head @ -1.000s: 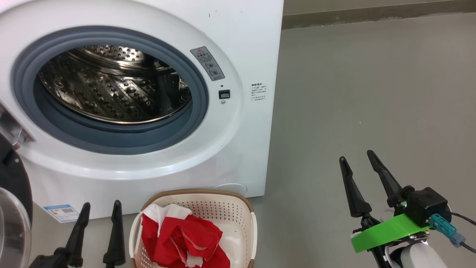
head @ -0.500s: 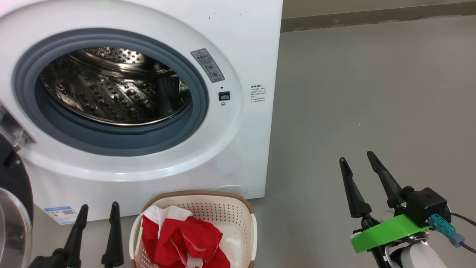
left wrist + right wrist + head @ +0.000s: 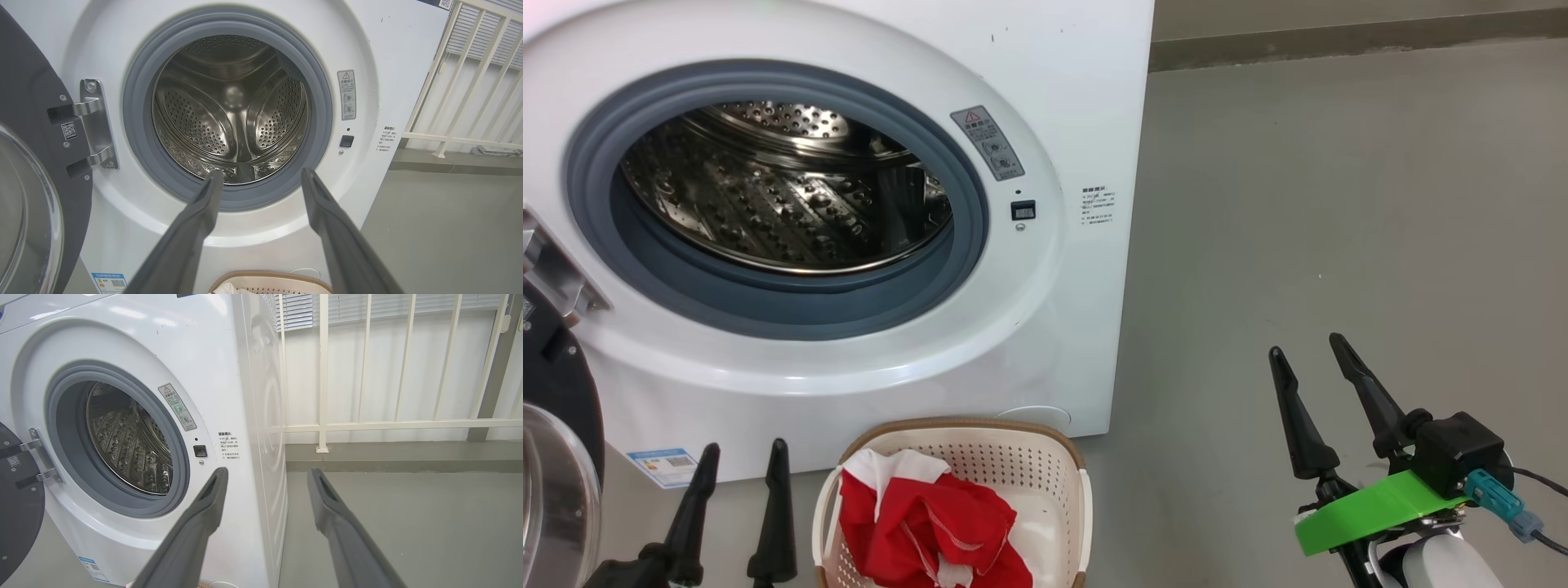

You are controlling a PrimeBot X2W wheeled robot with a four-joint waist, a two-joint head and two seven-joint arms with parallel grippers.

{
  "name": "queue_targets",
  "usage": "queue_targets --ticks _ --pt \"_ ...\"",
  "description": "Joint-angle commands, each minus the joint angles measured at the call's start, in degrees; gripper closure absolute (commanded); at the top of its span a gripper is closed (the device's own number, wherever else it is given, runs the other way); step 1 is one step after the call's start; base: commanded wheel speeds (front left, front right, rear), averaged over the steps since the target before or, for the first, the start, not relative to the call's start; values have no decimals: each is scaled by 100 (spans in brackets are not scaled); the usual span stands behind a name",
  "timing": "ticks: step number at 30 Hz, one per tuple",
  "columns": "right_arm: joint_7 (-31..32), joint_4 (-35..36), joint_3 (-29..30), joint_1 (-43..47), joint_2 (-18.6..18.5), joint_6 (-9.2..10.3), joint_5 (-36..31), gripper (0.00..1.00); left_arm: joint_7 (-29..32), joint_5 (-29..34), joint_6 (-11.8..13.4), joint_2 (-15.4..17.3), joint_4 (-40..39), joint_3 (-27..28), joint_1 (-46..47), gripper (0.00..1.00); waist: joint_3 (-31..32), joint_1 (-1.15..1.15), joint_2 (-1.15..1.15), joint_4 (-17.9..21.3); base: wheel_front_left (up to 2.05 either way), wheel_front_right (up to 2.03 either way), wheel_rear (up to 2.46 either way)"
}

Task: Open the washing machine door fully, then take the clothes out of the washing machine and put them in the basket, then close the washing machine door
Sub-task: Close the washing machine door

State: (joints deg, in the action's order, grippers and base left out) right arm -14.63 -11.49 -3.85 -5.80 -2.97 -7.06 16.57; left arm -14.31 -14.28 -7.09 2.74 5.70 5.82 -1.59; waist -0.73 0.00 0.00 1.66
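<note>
Starting from the clothes [image 3: 927,531], we find the red garments with white trim heaped in the basket [image 3: 1013,461]. It sits at six o'clock in the head view, just in front of the washing machine [image 3: 1062,82]. The drum [image 3: 229,110] shows bare steel wherever the left wrist view reaches (its nearest lower lip is hidden behind the grey seal). On that we judge the unloading done. The washing machine door [image 3: 564,384] hangs swung wide at eight o'clock, carried on its hinge [image 3: 94,122]. Opening and emptying therefore look finished to us, and closing the door is what is left.

The left gripper [image 3: 745,447] stands at seven o'clock with its fingers spread and nothing between them, just beside the basket and near the door's rim. The right gripper [image 3: 1304,345] is at four o'clock, likewise spread and empty, well apart from the machine.

For room, the door must swing back across the front, above the low basket. We cannot tell whether its lower edge clears the basket's rim. The left gripper sits near that path. Toward three o'clock the grey floor [image 3: 1339,204] runs bare up to a white railing [image 3: 367,424].
</note>
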Motion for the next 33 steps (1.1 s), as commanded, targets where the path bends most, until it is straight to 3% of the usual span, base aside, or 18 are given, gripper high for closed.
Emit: queue_targets --ticks 1,9,22,33 --pt "-37 116 -94 -29 10 -43 -16 0 -69 -16 -23 36 -170 214 38 0 3 0 0 -1 -11 11 0" --pt "-37 106 -95 -43 10 -43 -25 0 -69 4 -25 28 -130 260 45 0 -16 0 0 -2 -72 72 0" --pt "-37 67 -77 -75 10 -43 -27 0 -69 -1 -32 20 -94 195 91 0 -58 0 0 -17 -156 156 0" --pt "-37 52 -109 -82 10 -43 -36 0 -69 155 -35 18 -33 216 101 0 -55 0 0 -38 -32 32 0"
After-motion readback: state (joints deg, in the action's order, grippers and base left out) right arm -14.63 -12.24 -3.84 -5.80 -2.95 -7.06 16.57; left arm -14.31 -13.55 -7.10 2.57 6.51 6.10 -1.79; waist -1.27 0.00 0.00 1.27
